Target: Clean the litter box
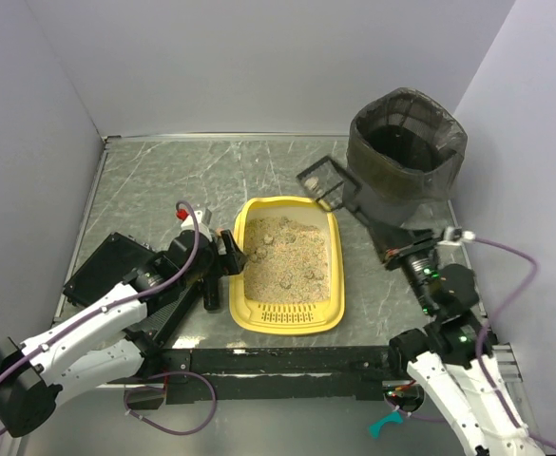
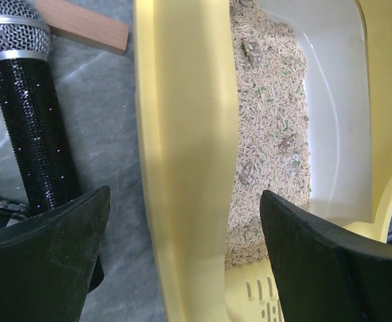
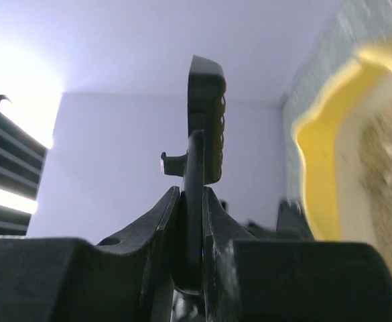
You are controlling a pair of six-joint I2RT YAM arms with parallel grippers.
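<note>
Top view: the left gripper (image 1: 225,266) straddles the litter box's (image 1: 287,325) left rim, likely to steady it. The right gripper (image 1: 403,251) holds a scoop (image 1: 319,179) beyond the box.

Left wrist: jaws spread, rim between them.

Right wrist: jaws pinching the scoop handle, box to their right.

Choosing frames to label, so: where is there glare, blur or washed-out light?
Top view: even light, litter box sharp. Left wrist view: litter crisp, the box's inner wall washed pale. Right wrist view: blown-out white patch at left, litter box blurred at right, scoop in the right claw nearly a silhouette.
</note>
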